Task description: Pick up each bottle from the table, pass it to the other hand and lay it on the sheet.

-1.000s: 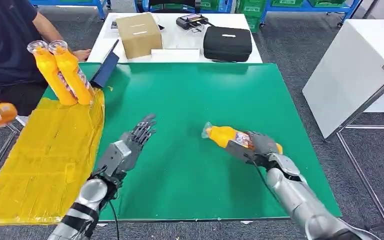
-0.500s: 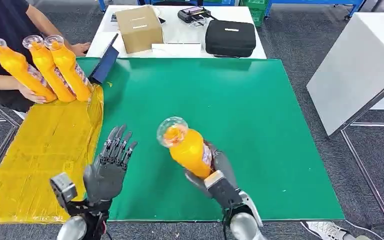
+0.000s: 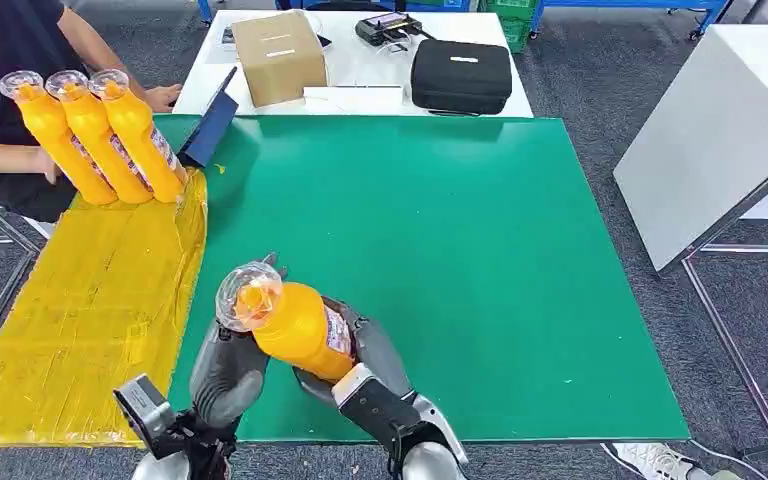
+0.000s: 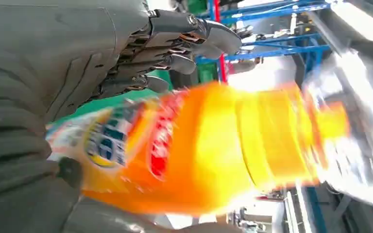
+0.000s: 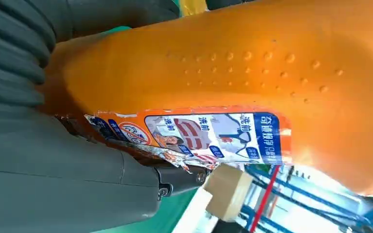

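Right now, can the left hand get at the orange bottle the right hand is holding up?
Probably yes. The right hand holds the orange bottle up over the green table's near edge, and the left hand is right beside it, fingers by the bottle's body, nothing between them.

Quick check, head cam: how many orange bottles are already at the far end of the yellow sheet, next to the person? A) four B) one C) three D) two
C: three orange bottles sit side by side at the far end of the yellow sheet, while a fourth bottle is up off the table in the right hand.
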Tool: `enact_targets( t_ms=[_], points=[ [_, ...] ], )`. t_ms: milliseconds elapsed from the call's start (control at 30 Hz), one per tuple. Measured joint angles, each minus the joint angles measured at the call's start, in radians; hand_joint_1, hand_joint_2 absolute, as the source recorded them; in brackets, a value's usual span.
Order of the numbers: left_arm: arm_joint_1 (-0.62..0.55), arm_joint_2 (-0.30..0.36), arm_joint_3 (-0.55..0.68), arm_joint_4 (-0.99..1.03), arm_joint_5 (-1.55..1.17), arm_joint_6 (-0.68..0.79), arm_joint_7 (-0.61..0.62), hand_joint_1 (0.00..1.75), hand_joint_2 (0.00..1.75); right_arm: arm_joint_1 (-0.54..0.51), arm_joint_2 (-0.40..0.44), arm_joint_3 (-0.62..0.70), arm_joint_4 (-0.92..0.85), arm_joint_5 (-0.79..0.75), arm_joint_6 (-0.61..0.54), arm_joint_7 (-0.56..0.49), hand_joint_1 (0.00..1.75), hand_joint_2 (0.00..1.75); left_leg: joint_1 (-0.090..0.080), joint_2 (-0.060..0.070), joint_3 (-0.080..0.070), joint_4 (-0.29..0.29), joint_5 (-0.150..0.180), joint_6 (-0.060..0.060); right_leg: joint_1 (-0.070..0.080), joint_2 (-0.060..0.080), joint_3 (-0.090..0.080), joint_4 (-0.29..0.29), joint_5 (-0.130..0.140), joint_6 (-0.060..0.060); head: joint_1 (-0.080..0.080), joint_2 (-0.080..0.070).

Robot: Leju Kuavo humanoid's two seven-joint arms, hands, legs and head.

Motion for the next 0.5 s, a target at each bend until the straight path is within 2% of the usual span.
enact_targets(
  t_ms=[267, 500],
  points=[
    [-0.003, 0.000, -0.031, -0.003, -0.147, 0.061, -0.039, 0.00, 1.75, -0.017, 0.003, 0.016, 0.046, 0.009, 0.012, 0.002, 1.75, 1.75, 0.000, 0.000, -0.001, 0.000, 0.000, 0.000, 0.000, 0.000, -0.001, 0.000, 0.000, 0.000, 0.000, 0.000],
    [-0.035, 0.025, -0.066, 0.024, -0.357, 0.110, -0.008, 0.00, 1.75, -0.016, 0.002, 0.025, 0.061, 0.024, 0.019, 0.010, 1.75, 1.75, 0.000, 0.000, -0.001, 0.000, 0.000, 0.000, 0.000, 0.000, -0.001, 0.000, 0.000, 0.000, 0.000, 0.000]
  ],
)
